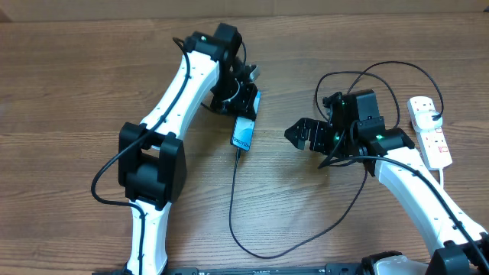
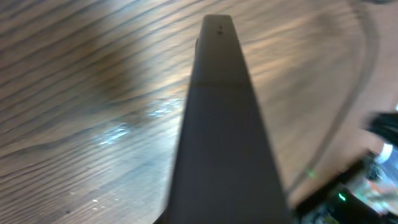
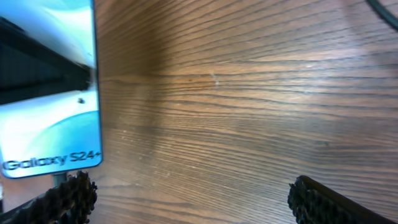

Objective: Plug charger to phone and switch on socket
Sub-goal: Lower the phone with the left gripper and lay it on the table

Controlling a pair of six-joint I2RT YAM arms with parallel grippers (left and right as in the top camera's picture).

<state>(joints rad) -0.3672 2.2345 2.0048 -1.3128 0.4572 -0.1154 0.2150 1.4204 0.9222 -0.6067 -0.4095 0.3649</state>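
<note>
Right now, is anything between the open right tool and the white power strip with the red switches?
Yes. The thin black charger cable loops over the wooden table between the right tool and the white power strip, near that arm's wrist. The tool also points away, toward the blue-screened smartphone.

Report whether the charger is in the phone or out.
Apparently in: overhead, the charger runs into the lower edge of the phone; the right wrist view shows its dark tip there. Fully seated: cannot tell.
</note>
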